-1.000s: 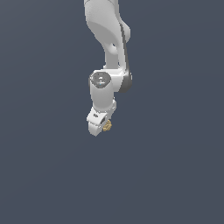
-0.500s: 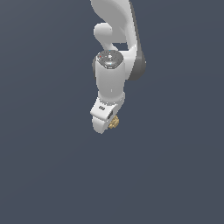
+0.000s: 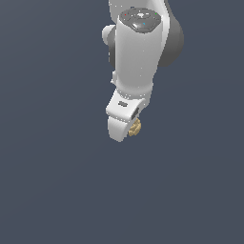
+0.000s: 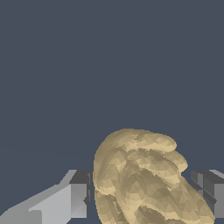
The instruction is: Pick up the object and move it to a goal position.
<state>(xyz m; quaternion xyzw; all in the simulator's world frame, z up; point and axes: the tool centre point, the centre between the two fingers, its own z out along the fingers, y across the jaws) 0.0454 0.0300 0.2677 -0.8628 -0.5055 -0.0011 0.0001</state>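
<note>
The object, a small tan-golden knobbly ball (image 3: 135, 127), sits at the tip of my white gripper (image 3: 127, 131) in the exterior view, partly hidden behind the gripper body. In the wrist view the ball (image 4: 140, 179) fills the space between my two fingers (image 4: 72, 199), which press on it from both sides. The gripper is shut on the ball and holds it up in the air, clear of any surface.
Only a plain dark grey-blue background shows around the arm (image 3: 140, 52) in both views. No goal marker, table edge or other object is visible.
The arm has swung nearer the exterior camera and looks larger. The gripper has kept the ball and has shifted slightly towards the exterior view's right and upward.
</note>
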